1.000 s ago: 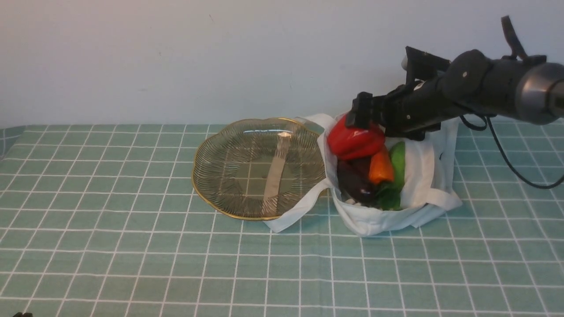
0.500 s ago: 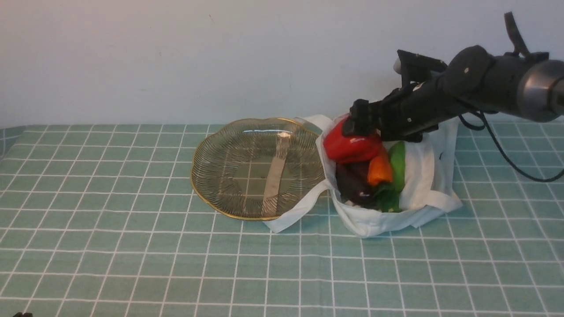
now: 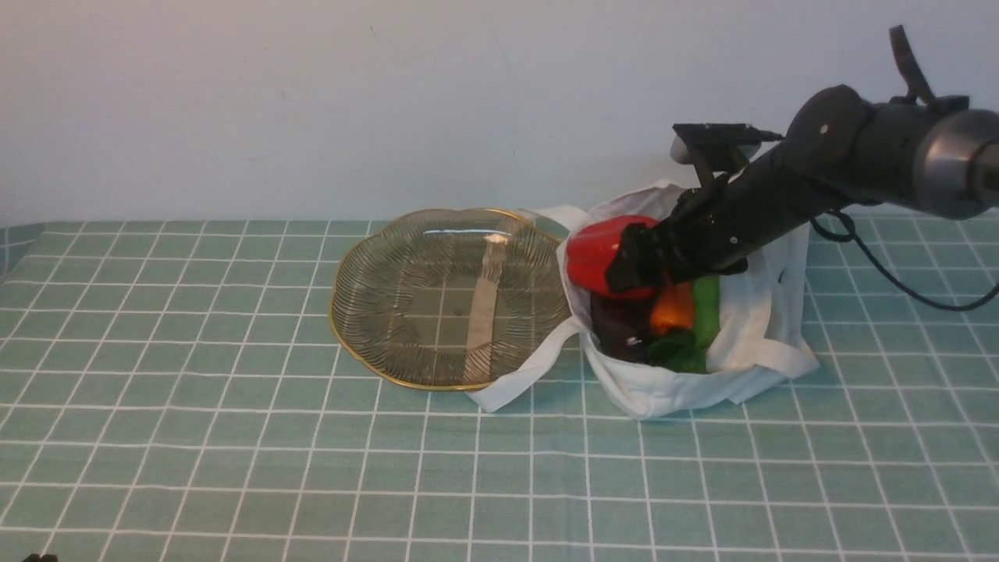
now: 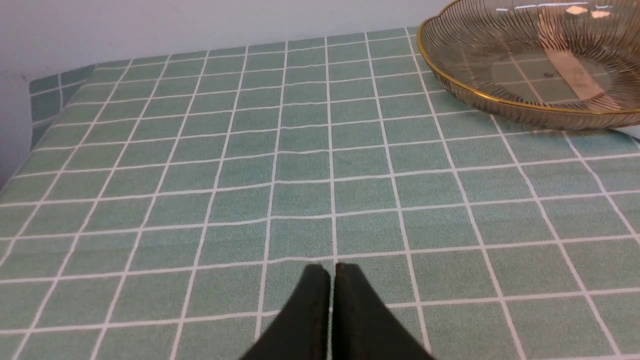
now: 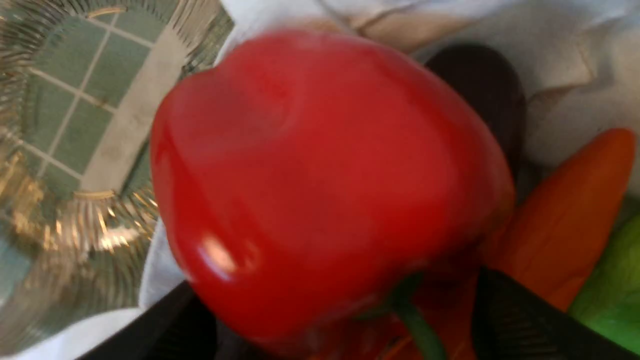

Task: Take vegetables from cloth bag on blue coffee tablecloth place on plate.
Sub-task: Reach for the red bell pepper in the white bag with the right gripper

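Observation:
The white cloth bag lies open on the blue coffee tablecloth, right of the glass plate. It holds the vegetables: a red bell pepper on top, then a dark purple eggplant, an orange piece, a light green piece and a dark green leafy bit. My right gripper reaches down into the bag mouth. Its fingers stand wide on both sides of the pepper, which fills the gap and still rests in the bag. My left gripper hovers shut over bare cloth.
One bag strap runs from the bag under the plate's near right edge and shows through the glass. A pale wall stands close behind plate and bag. The right arm's black cable hangs beside the bag.
My right gripper has tipped down from the pepper's top to around its sides. The pepper has rolled a little towards the plate. The plate has nudged slightly left.

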Action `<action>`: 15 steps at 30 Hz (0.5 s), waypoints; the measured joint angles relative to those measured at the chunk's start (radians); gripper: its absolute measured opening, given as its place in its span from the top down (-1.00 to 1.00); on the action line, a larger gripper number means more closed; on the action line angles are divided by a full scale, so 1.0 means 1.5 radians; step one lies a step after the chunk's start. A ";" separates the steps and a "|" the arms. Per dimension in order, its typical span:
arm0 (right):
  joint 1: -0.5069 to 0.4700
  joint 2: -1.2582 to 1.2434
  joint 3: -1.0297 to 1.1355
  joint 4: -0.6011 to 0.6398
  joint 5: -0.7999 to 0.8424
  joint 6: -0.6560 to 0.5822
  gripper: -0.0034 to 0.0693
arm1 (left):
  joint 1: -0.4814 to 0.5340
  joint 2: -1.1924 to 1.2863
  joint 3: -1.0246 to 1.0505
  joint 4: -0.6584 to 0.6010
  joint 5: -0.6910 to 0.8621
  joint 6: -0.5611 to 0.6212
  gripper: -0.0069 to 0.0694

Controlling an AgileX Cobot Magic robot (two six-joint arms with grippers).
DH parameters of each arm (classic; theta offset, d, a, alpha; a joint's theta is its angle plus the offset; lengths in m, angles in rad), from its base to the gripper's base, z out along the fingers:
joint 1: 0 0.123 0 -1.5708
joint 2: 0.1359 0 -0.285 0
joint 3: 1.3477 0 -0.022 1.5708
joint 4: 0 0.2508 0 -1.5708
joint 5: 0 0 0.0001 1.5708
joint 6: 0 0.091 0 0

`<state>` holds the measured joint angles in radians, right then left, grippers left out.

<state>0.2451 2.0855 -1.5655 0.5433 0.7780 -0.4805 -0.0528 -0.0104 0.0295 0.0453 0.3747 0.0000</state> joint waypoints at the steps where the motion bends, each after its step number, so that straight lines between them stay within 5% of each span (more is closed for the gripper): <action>1: 0.000 0.000 0.000 -0.002 -0.002 -0.007 -0.95 | 0.000 0.000 0.000 0.000 0.000 0.000 0.83; 15: 0.000 0.009 -0.083 -0.010 -0.024 -0.027 -0.99 | 0.000 0.000 0.000 0.000 0.000 0.000 0.83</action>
<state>0.2451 2.0990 -1.6907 0.5283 0.7417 -0.5216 -0.0528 -0.0104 0.0295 0.0453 0.3747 0.0000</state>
